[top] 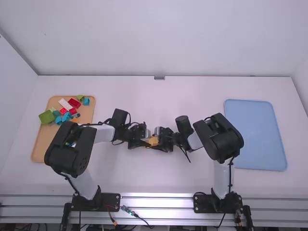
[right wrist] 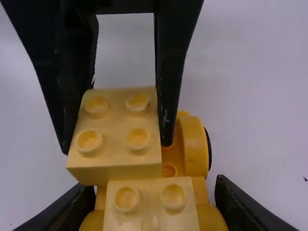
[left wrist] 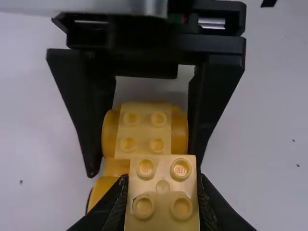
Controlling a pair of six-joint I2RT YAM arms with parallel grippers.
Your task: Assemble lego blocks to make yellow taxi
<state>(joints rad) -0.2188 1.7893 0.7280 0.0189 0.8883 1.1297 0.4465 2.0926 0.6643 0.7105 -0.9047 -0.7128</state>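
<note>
inside left gripper (top: 147, 139), yellow block (left wrist: 162, 186)

In my right wrist view, the right tool (top: 160, 140) grips the orange-yellow taxi body (right wrist: 174, 155), with a pale yellow studded block (right wrist: 151, 207) on top between its fingers. The left tool (top: 148, 140) pinches another pale block (right wrist: 113, 127), four studs up, over the body; I can't tell whether it's seated. The pale bench (right wrist: 260, 120) lies behind them.
</note>
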